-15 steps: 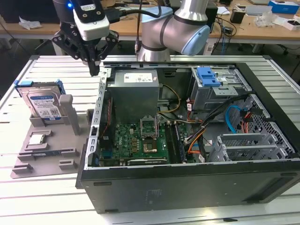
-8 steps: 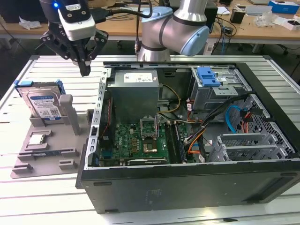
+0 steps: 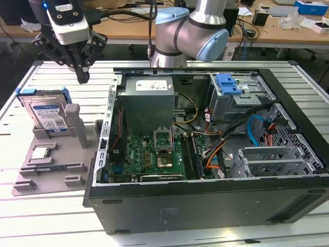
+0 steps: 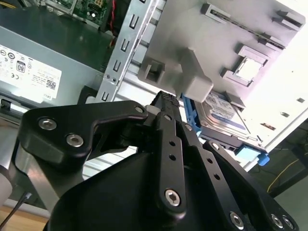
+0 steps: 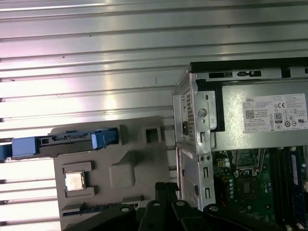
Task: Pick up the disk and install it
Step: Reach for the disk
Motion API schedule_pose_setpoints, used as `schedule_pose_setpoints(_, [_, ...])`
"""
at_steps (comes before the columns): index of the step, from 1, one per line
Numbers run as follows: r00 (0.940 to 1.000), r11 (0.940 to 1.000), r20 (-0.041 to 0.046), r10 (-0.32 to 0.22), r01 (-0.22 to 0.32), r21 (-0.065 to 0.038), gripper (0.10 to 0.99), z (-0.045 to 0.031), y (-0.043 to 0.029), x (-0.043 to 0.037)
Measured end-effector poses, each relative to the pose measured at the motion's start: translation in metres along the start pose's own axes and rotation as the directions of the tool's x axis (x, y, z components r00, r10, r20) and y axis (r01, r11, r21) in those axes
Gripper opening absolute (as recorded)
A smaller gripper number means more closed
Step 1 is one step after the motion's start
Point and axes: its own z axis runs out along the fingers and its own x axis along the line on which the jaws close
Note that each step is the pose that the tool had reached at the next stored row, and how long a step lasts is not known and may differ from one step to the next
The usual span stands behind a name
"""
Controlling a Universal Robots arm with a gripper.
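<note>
**Disk parked in its holder, pincer empty above**

Starting at the exterior view's left: disk (image 3: 49, 114) stood on edge in a slot of the grey holder (image 3: 61, 172) on the slatted counter (image 3: 46, 226), blue bracket round it, label facing out. Probably propped upright like that to leave the top edge free for a grab from above. Small square chip (image 3: 42, 152) lying flat in its own pocket just in front, not part of this job.

Next over: pincer (image 3: 82, 76) hovering higher up, between disk and case, touching neither. Fingers pressed together, gripping nothing.

Then the PC case (image 3: 205, 200), laid on its side with the cover off, presumably for reaching straight down into the bays. Toward the right inside: drive cage (image 3: 241, 105) with a bare blue caddy (image 3: 229, 84) sitting on top.

So, going by all that: no pickup yet, nothing installed.
</note>
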Motion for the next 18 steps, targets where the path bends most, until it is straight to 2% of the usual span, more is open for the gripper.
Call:
schedule_pose_setpoints(6, [1.0000,1.0000,0.0000,0.000,0.000,0.000,0.106,-0.0003,-0.0008,0.0110])
schedule_pose_setpoints(18, [1.0000,1.0000,0.0000,0.000,0.000,0.000,0.106,-0.0010,-0.0028,0.0380])
